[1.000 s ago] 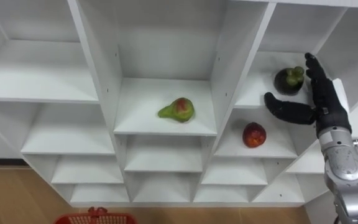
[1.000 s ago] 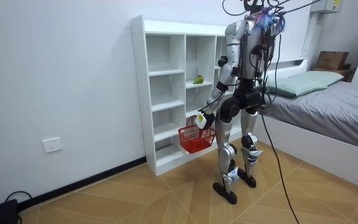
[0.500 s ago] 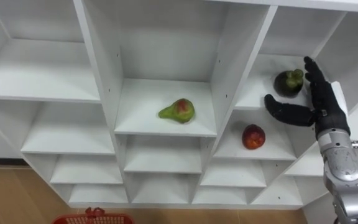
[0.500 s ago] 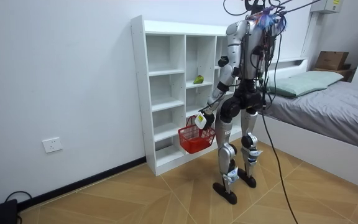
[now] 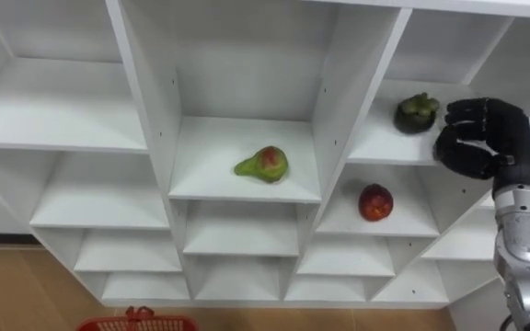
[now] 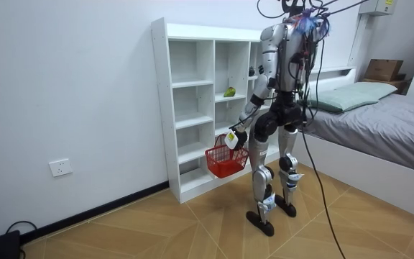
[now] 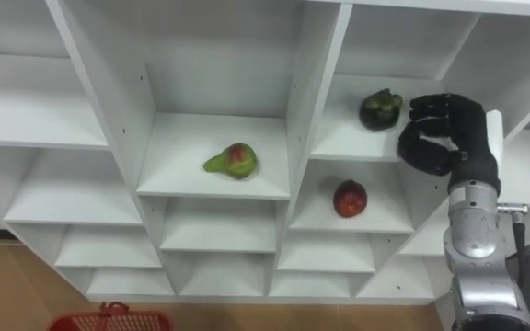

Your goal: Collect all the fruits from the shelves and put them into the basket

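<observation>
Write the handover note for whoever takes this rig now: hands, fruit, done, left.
Right hand: curled, empty, just right of the dark fruit on the upper right shelf.
Left hand: holds the red basket by its handle, low before the closet.
Pear in the middle compartment; red fruit one shelf below the dark one.
Done: no fruit picked that I can see; basket's inside unclear.
Left: all three into the basket.

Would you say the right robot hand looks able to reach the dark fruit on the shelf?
Probably yes: the right robot hand is curled right beside the dark fruit, with nothing between them.
</observation>
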Robot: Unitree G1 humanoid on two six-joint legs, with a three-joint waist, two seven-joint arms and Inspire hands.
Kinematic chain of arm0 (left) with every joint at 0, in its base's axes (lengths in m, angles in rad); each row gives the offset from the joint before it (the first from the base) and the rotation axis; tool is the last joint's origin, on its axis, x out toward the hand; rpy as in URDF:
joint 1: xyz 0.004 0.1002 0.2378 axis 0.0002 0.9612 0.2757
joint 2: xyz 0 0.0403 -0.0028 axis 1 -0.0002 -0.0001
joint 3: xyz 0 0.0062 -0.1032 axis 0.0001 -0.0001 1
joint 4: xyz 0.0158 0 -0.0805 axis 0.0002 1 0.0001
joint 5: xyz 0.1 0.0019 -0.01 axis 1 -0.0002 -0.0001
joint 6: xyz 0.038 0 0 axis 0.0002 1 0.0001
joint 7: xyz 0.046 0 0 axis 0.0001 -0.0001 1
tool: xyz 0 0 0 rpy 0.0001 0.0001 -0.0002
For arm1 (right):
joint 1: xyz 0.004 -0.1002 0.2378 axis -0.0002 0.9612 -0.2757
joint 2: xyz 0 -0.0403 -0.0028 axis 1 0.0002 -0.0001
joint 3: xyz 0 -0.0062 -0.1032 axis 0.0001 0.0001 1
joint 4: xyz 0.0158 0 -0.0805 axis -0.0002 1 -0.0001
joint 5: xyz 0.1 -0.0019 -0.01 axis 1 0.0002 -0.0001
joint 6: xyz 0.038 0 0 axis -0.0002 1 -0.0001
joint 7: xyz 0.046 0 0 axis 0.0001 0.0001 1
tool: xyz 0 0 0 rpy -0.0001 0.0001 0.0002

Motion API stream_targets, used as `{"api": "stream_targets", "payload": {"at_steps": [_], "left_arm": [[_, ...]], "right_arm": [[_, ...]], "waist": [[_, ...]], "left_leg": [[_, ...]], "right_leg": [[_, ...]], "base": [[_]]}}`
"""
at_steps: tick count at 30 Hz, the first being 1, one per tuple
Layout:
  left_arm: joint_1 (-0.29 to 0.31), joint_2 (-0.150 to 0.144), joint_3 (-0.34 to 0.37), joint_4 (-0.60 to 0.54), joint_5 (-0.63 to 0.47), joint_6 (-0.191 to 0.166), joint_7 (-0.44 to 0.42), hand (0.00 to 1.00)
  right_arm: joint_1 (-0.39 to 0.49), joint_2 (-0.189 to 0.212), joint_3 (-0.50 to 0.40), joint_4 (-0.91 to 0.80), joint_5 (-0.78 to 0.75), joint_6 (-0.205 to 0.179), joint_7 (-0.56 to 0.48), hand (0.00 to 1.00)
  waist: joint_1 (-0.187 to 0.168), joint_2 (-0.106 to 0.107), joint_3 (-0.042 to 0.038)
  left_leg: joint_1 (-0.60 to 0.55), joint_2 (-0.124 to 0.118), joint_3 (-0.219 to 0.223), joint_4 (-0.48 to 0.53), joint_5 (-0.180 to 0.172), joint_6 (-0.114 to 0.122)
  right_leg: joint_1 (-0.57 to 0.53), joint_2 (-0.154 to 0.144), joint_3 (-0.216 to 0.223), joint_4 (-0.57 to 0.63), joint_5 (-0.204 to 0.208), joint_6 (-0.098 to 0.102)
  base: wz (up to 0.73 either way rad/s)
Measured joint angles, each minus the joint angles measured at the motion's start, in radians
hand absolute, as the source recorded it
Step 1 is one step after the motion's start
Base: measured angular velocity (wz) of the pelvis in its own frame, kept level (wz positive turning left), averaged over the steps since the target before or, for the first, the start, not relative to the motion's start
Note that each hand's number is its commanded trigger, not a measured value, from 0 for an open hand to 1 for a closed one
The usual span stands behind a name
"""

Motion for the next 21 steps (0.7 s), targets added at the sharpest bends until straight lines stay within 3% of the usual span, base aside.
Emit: {"api": "stream_targets", "payload": {"at_steps": [15,16,17,18,19,21], "left_arm": [[0.0,0.0,-0.001,0.0,-0.002,0.0,0.003,1.0],[0.0,0.0,-0.001,0.0,-0.002,0.0,0.003,1.0],[0.001,0.0,-0.001,0.0,-0.002,0.0,0.003,1.0],[0.001,0.0,-0.001,0.0,-0.002,0.0,0.004,1.0],[0.001,0.0,-0.002,0.0,-0.002,0.0,0.004,1.0],[0.001,0.0,-0.002,0.0,-0.003,0.0,0.004,1.0]], "right_arm": [[0.002,0.013,0.011,0.01,-0.034,0.002,0.012,1.0],[0.002,0.015,0.011,0.01,-0.034,0.002,0.012,0.96],[0.003,0.015,0.011,0.01,-0.034,0.002,0.012,0.75],[0.003,0.015,0.011,0.01,-0.034,0.002,0.013,0.43],[0.003,0.015,0.011,0.01,-0.034,0.002,0.013,0.0],[0.003,0.015,0.011,0.011,-0.035,0.002,0.013,0.0]], "waist": [[0.002,-0.013,-0.0005],[0.002,-0.013,-0.0005],[0.002,-0.013,-0.0005],[0.002,-0.013,-0.0004],[0.002,-0.013,-0.0004],[0.001,-0.012,-0.0004]], "left_leg": [[0.006,0.0,0.004,-0.006,0.0,0.0],[0.006,0.0,0.004,-0.005,0.0,0.0],[0.006,0.0,0.003,-0.005,0.0,0.0],[0.005,0.0,0.003,-0.005,0.0,0.0],[0.005,0.0,0.003,-0.005,0.0,0.0],[0.005,0.0,0.003,-0.007,0.0,0.0]], "right_leg": [[0.002,0.0,0.002,-0.001,0.0,0.001],[0.002,0.0,0.002,0.0,0.0,0.001],[0.002,0.0,0.002,0.0,0.0,0.001],[0.002,0.0,0.001,0.0,0.0,0.001],[0.003,0.0,0.001,0.0,0.0,0.001],[0.003,0.0,0.001,0.0,0.0,0.001]], "base": [[0.0],[0.0],[0.0],[0.0],[0.0],[0.0]]}}
